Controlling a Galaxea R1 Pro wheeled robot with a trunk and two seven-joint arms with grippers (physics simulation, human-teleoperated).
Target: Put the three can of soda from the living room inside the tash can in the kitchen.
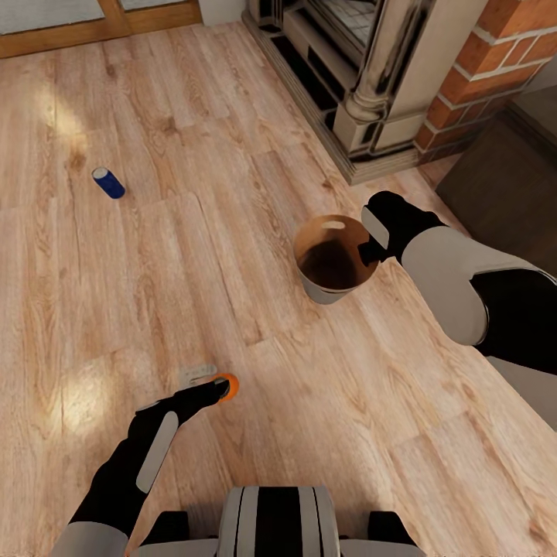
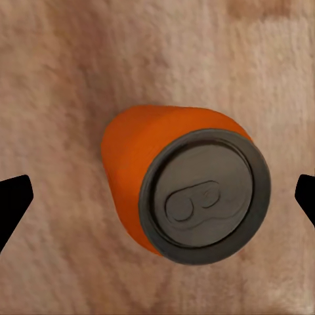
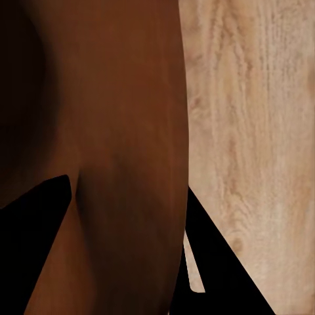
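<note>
One orange can (image 2: 187, 197) lies centred between my left gripper's (image 2: 157, 197) spread jaws; right gripper (image 3: 125, 243) clamps the bin wall (image 3: 118, 131).

Head view: looked steeply down from above the trunk over plank floor (image 1: 232, 193), both arms in frame, fireplace (image 1: 371, 85) at far edge.
Left wrist view: faced straight down along the left gripper (image 2: 157, 200), very close on the orange can (image 2: 177, 190) between the fingertips; shared that can (image 1: 226, 387) with head view.
Right wrist view: pressed close against the bin wall (image 3: 118, 144), one finger either side of it; shared the bin (image 1: 334, 263) and floor.
</note>
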